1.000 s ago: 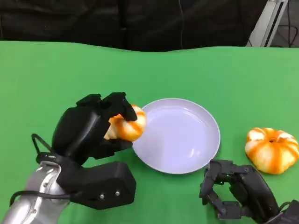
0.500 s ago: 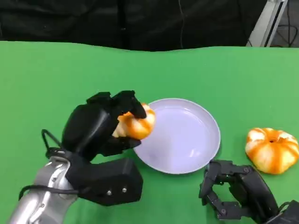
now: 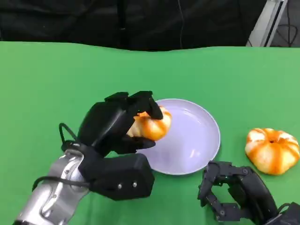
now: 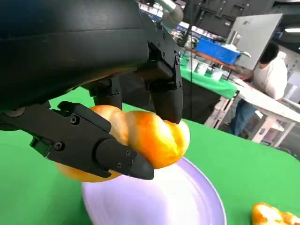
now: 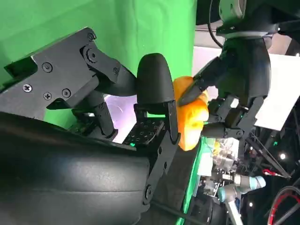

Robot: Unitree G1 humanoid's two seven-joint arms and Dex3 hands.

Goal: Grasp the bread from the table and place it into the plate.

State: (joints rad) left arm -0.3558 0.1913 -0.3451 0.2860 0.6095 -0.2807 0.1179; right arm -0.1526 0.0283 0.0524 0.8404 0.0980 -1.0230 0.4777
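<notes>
Surface: green cloth table ran under everything I could see, with a dark backdrop beyond its far edge.
Left hand: my left hand was clamped on the bread, fingers curled over the top and under the near side of it.
Bread: the golden twisted bread sat in that grip, held above the plate's rim at about its 9 o'clock, clear of the plate surface as the left wrist view showed.
Plate: the pale lavender plate lay flat near the table's middle, nothing resting in it.
Right hand: my right hand rested low at the plate's 5 o'clock, just off its rim, fingers curled partway with gaps between them and nothing held.
Second bread: an orange-and-white pumpkin-shaped bun sat on the cloth at the plate's 3 o'clock, apart from the rim and beyond my right hand.
Background: a person stood at a table far behind, in the left wrist view.
</notes>
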